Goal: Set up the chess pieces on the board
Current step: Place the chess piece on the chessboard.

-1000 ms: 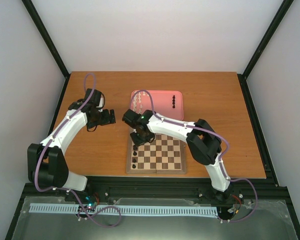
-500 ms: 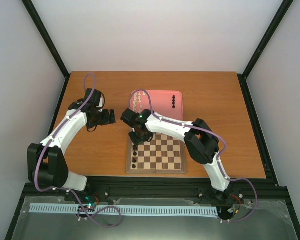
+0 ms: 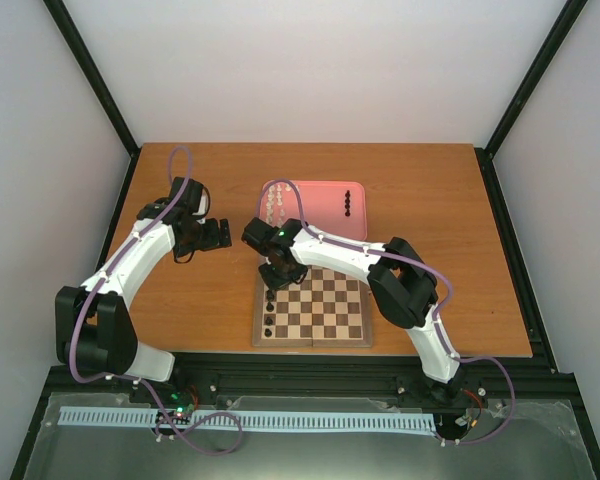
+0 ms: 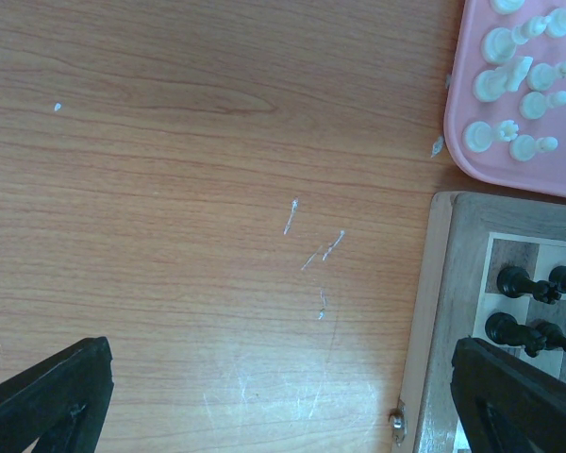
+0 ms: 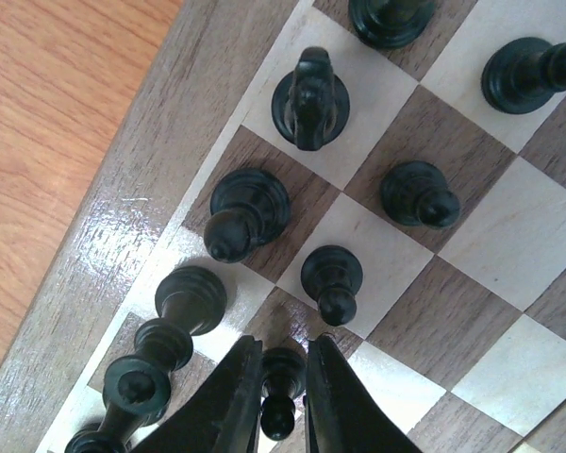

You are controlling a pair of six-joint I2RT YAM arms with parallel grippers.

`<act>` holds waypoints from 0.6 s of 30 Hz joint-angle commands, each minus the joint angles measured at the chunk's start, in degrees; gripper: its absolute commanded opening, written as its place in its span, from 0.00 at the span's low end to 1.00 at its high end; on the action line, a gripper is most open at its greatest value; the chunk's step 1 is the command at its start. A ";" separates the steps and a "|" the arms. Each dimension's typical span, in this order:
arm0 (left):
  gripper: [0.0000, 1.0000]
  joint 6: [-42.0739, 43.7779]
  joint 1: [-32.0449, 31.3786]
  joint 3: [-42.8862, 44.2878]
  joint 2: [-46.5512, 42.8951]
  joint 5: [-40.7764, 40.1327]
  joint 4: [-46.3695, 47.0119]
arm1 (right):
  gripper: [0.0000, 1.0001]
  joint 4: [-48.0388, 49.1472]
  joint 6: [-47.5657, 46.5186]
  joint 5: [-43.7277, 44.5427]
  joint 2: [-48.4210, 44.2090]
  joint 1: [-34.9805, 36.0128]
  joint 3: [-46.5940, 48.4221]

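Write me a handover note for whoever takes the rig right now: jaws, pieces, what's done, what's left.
Left gripper: jaws open, empty, over the table beside the board.
Right gripper: jaws closely flank a black pawn standing on the board; grip or release cannot be told.
Done: several black pieces stand along the board's left side.
Left: a few black pieces and the white pieces wait in the pink tray.
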 commanded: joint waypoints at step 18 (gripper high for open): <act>1.00 0.11 0.16 0.26 -0.01 0.09 0.92 | 0.35 -5.11 0.47 5.95 -12.42 -0.62 2.70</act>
